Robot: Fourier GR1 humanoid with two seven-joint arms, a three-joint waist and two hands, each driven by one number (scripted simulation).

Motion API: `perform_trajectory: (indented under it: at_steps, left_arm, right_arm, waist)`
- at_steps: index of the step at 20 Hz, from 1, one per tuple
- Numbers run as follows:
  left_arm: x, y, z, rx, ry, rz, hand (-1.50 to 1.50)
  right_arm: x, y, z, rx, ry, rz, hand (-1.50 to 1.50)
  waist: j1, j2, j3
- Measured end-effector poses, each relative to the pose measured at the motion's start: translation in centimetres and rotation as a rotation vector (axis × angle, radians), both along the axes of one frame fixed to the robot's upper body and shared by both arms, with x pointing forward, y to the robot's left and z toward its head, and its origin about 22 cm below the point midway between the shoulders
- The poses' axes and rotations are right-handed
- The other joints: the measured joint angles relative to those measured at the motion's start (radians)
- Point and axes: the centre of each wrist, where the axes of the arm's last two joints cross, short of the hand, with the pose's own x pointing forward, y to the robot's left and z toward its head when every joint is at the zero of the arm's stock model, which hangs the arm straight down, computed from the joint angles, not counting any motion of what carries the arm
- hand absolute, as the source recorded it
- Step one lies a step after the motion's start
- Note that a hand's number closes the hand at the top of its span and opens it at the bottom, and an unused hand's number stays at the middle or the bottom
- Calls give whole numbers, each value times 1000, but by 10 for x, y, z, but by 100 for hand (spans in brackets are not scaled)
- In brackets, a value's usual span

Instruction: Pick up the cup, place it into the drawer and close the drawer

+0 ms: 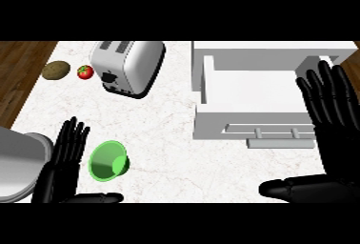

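Observation:
A green cup point(109, 160) lies on the white counter at the lower left, its mouth facing up toward me. Just left of it my left hand point(65, 164) is open, fingers straight and pointing up the view, thumb stretched below the cup, not touching it. The white drawer point(253, 86) stands pulled open at the right, its inside bare, its handle point(274, 129) on the front panel. My right hand point(330, 119) is open at the far right, fingers straight and overlapping the drawer's right side, thumb pointing left along the bottom.
A silver toaster point(128, 66) stands at the back, left of the drawer. A brown potato point(55, 70) and a red tomato point(85, 72) lie near the counter's back left edge. Wooden floor point(17, 81) shows beyond the counter. A rounded grey object point(17, 162) fills the lower left.

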Motion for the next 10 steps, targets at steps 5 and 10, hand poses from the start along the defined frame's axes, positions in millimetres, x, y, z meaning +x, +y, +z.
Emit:
perform_trajectory:
  at_steps: [5, 10]
  left_arm:
    - [2, 8, -27, 5, 22, 5, -150]
    - [-4, 10, -49, 14, 44, 7, -150]
  right_arm:
    - [4, -4, -5, -5, 1, 4, -150]
    - [0, -7, -3, -4, -2, 5, -150]
  waist:
    - [0, 0, 0]
    - [0, 0, 0]
